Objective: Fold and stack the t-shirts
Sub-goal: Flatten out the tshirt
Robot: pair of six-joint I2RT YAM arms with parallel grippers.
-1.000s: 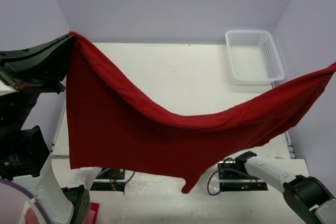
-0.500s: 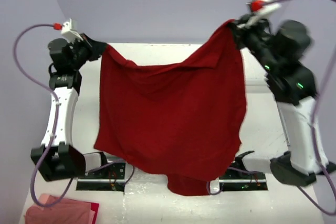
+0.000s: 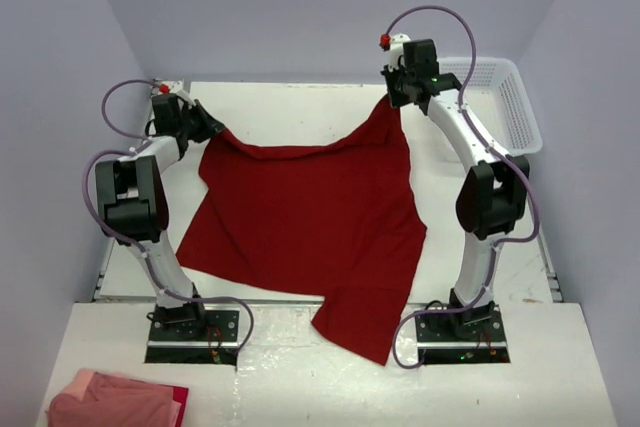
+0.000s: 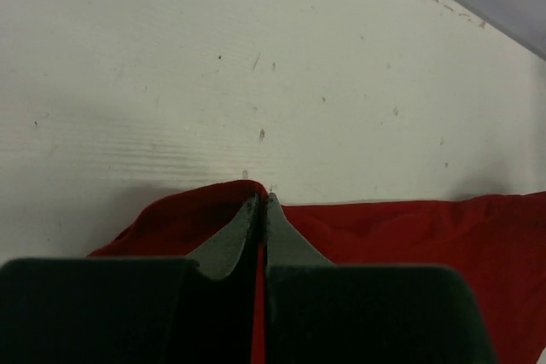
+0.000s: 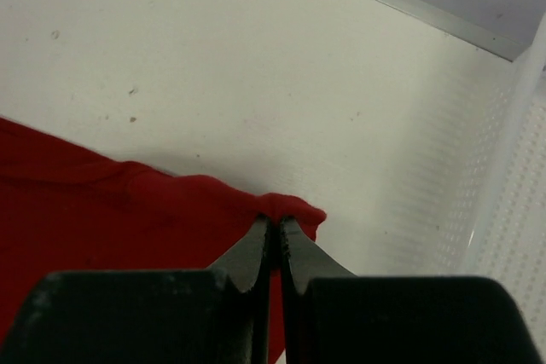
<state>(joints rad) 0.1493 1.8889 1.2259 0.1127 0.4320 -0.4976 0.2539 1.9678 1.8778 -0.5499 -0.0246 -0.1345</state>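
red t-shirt point(image 3: 310, 217) spread left of the white basket point(image 3: 525, 112), long axis left to right. pinched tight at both far corners by left gripper point(image 4: 262, 199) and right gripper point(image 5: 275, 222); full spread visible only from above.

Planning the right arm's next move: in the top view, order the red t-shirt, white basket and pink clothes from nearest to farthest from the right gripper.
1. The red t-shirt: its corner is pinched in the right gripper.
2. The white basket: just to the gripper's right, far right corner.
3. The pink clothes: near left corner, farthest.
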